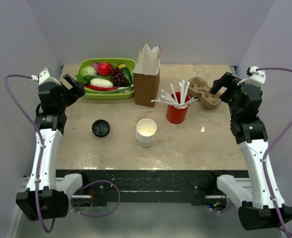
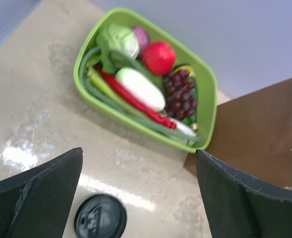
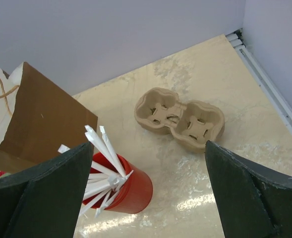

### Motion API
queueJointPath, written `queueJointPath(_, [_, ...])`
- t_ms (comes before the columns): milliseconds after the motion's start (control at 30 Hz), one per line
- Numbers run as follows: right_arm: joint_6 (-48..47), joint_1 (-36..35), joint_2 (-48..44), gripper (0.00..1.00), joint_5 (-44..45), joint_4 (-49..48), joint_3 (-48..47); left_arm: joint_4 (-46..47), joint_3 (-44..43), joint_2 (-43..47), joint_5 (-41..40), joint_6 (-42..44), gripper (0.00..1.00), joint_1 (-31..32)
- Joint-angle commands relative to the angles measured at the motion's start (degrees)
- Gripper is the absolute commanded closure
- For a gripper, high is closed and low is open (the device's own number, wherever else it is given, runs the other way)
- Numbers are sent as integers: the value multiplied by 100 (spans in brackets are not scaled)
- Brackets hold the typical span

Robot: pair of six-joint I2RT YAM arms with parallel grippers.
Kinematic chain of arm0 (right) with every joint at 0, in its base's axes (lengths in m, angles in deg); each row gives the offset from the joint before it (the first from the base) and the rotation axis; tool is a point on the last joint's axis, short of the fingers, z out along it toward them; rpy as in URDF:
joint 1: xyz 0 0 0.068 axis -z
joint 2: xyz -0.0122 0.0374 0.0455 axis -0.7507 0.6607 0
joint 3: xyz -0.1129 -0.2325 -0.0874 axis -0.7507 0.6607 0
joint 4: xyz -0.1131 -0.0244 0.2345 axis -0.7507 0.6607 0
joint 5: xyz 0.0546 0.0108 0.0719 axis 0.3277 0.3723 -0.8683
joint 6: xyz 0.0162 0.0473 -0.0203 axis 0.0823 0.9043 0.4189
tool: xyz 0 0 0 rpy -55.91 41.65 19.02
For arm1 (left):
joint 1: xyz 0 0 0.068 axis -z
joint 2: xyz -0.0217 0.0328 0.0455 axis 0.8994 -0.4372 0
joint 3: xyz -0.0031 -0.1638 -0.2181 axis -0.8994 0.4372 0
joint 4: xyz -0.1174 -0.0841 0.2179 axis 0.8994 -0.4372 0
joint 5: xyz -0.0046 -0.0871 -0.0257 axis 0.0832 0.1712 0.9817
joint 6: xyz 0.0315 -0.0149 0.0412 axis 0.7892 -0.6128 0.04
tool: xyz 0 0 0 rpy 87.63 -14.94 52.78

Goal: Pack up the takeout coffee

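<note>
1. We see the left arm rise from its base at the near left corner, with its wrist held above the left edge of the beige stone-patterned tabletop [image 1: 205, 144]. The left end effector [image 1: 74, 84] faces the lime-green plastic tray of toy vegetables [image 1: 128, 62]. Its fingers [image 2: 36, 193] stand wide apart, holding nothing.
2. The right arm mirrors this pose above the right edge. The right end effector [image 1: 217, 85] faces the moulded brown cardboard cup carrier [image 1: 204, 93], with its fingers [image 3: 255, 198] likewise spread and empty.
3. We cannot find the takeout coffee as a lidded cup in any view. A round black plastic sip lid [image 1: 100, 128] lies alone at left centre. A stack of lidless white paper cups [image 1: 146, 131] stands at centre, apart from it.
4. Along the far edge, the upright brown paper bag [image 1: 146, 74] stands just beside the tray. A red cup of white stirrers [image 1: 177, 113] stands between the bag and the carrier.
5. Bare tabletop shows along the near edge and to the right of the stack.
</note>
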Motion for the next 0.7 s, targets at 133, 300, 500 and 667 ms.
queueJointPath(133, [-412, -12, 171, 2, -2255, -197, -79, -863, 119, -62, 471, 405, 0, -22])
queueJointPath(300, [-492, -976, 435, 2, -3753, 189, -439, -1109, 259, -273, 348, 308, 0, -31])
queueJointPath(500, [-538, -3025, 821, 2, -2822, 884, -475, -1215, 470, -466, 488, 282, 0, -22])
queueJointPath(667, [59, -4238, 1673, 21, -1077, 1367, -659, -1118, 646, -405, 585, 247, 0, -31])
